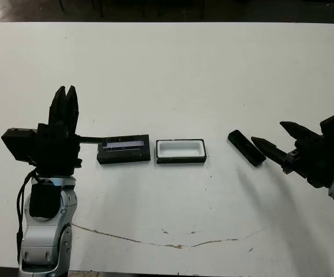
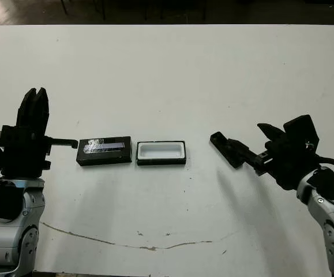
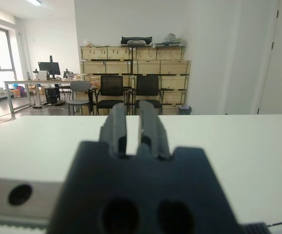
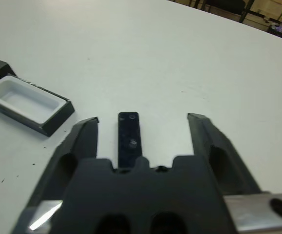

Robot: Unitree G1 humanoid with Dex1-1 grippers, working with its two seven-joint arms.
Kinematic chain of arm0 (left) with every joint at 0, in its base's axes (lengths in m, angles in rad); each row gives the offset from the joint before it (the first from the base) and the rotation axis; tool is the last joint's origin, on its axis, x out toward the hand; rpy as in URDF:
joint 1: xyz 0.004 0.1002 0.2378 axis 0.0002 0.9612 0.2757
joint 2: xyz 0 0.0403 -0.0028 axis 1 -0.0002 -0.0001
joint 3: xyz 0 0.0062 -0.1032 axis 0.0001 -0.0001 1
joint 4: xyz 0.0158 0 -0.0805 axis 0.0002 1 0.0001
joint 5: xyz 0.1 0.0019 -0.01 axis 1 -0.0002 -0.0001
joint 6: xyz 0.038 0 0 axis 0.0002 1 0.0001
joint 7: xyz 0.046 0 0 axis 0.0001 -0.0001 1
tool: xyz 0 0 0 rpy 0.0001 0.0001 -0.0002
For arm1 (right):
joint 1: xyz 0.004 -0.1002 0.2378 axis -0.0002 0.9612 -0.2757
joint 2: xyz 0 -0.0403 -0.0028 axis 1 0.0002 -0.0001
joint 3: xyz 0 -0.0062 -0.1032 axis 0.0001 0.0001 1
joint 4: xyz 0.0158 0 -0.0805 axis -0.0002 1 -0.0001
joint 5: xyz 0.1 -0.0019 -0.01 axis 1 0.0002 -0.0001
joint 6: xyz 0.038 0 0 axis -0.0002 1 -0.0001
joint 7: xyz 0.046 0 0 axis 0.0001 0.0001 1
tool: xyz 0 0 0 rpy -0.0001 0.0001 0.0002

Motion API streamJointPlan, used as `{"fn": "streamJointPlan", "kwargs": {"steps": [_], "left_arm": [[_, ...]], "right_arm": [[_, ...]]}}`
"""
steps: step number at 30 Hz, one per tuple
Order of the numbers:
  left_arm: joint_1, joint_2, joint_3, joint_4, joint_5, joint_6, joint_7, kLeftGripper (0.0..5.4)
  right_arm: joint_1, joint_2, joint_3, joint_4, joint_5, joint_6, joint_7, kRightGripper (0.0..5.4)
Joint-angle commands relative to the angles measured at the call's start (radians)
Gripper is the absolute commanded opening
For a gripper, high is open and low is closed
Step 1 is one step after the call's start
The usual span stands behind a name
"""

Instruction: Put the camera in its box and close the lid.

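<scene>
Table mark: a thin brown curved line runs along the near part of the white table [image 1: 172, 63], in front of everything else.
Left gripper [image 1: 66, 107]: raised above the table at its left side, pointing up and away, well clear of the surface; the two fingers [image 3: 115, 130] stand nearly together with only a narrow slit between them, and nothing is in them.
Right gripper [image 4: 143, 127]: low over the table at its right side, pointing toward the middle; the fingers [image 4: 80, 139] are spread wide and hold nothing.
Camera [image 1: 246, 148]: lies flat on the table right of the box, at an angle; in the right wrist view its near end sits between the spread fingers, touching neither.
Box [image 1: 180, 150]: in the middle of the table, open, its white lining bare; well apart from the camera.
Lid [image 1: 123, 149]: flat on the table just left of the box, pale stripe up, a small gap between the two.
Beyond the table: chairs, wooden crates and desks show in the left wrist view.
</scene>
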Motion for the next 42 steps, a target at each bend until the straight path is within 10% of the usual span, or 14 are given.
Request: {"fn": "streamJointPlan", "kwargs": {"steps": [1,6,19,42], "left_arm": [[0.026,0.008,-0.006,0.006,0.007,0.005,-0.004,0.00],[0.032,0.007,-0.011,0.010,0.004,-0.001,-0.006,0.00],[0.034,0.012,-0.011,-0.001,-0.002,0.012,-0.010,0.00],[0.034,0.025,-0.002,-0.002,-0.007,0.013,-0.026,0.00]], "right_arm": [[-0.003,-0.023,0.011,0.001,0.011,0.038,0.004,4.36],[-0.012,-0.005,0.007,-0.011,0.049,0.110,-0.026,5.39],[0.010,0.074,0.026,0.002,0.119,0.195,-0.101,5.39],[0.062,0.055,0.121,0.018,0.007,0.156,-0.116,5.39]]}}
